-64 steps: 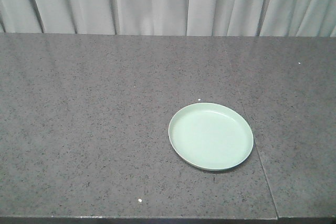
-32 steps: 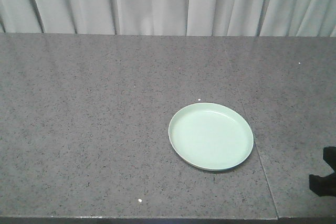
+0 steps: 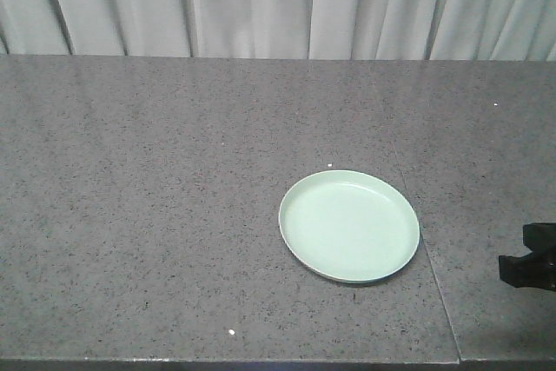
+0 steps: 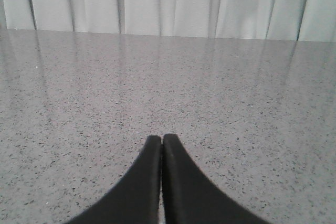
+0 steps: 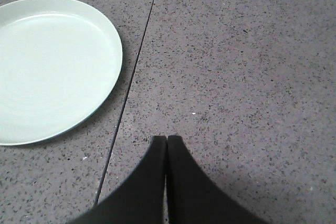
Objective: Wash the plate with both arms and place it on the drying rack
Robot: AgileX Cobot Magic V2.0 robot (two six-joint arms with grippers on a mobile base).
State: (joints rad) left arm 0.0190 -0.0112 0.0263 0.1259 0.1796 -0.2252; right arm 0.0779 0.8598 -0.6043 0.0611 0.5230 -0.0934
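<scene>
Close to the front edge of the stone counter (image 3: 156, 241), by its right front corner, the right gripper (image 5: 166, 139) hangs low, and the main risk, as I judge it, starts here. The plate (image 3: 349, 226) lies flat with only a low, glossy rim to pinch. A finger arriving badly lined up would shove it across the smooth stone, or a thin grip could slip once it is lifted. This gripper's jaws are pressed together with nothing between them. Only bare stone lies beneath the tips, and they do not touch it, so they must part before reaching the rim. A seam (image 5: 137, 61) in the counter runs just to its left. Just across that seam sits the plate, right way up, right of centre and nearer the front edge than the back. The left gripper (image 4: 161, 137) also has its jaws together and empty, over bare counter, with the plate outside its view. No drying rack shows in any view. Along the back edge hangs a pale curtain (image 3: 261, 6).
</scene>
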